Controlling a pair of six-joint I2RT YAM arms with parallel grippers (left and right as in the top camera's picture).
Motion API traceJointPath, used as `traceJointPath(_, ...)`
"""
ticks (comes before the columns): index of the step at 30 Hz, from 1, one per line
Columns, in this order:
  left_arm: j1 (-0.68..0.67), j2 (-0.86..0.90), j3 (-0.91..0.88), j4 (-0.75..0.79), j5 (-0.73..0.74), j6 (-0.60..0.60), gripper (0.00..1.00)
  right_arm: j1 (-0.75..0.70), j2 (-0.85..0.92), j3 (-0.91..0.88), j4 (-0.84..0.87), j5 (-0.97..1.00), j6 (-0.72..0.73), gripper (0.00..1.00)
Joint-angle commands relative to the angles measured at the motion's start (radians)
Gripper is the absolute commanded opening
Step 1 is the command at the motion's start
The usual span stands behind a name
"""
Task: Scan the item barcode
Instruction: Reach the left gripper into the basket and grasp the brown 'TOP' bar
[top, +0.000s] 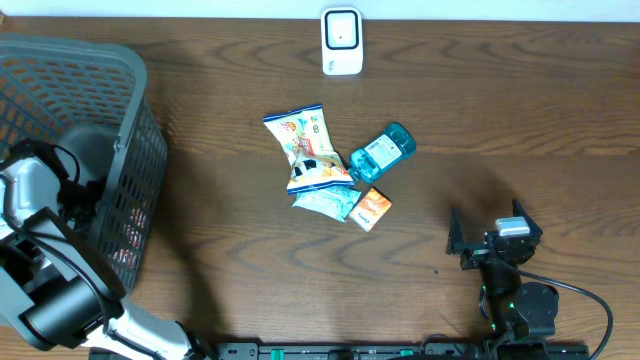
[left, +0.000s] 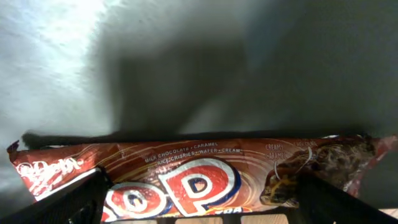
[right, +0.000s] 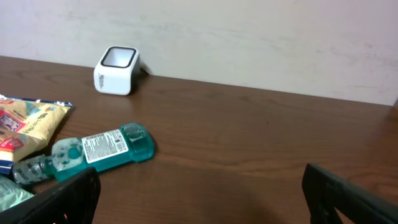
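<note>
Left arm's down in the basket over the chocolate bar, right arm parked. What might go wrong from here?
1. The chocolate bar lies flat and reaches past both fingers of the open left tool; a pinch may slip off its glossy surface or crumple it.
2. The arm sits deep inside the basket; lifting out may snag its wall.
3. No barcode shows on the upward face, so it may need turning at the scanner.

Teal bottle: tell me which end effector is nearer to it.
Right. The right end effector stands open, right of the bottle and closer to the robot; the left end effector is far off to the left, inside the basket.
</note>
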Motion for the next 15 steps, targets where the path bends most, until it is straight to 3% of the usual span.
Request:
traceJointPath(1, -0.053, 0.006, -0.059, -0.004, 0.001, -0.008, 0.58, -0.008, -0.003, -0.001, -0.003, -0.005, 0.015, 0.99)
traceJointPath(2, -0.06, 0.006, -0.062, -0.005, -0.003, -0.008, 0.38, -0.008, -0.003, -0.001, -0.003, -0.005, 0.015, 0.99)
traceJointPath(3, -0.07, 0.006, -0.064, -0.004, -0.011, -0.007, 0.08, -0.008, -0.003, -0.001, -0.003, -0.005, 0.015, 0.99)
traceJointPath(8, -0.066, -0.006, -0.047, 0.007, -0.01, -0.005, 0.07, -0.008, -0.003, -0.001, -0.003, -0.005, 0.015, 0.99)
traceJointPath(15, 0.011, -0.145, 0.185, -0.031, -0.01, 0.03, 0.07, -0.008, -0.003, -0.001, -0.003, -0.005, 0.015, 0.99)
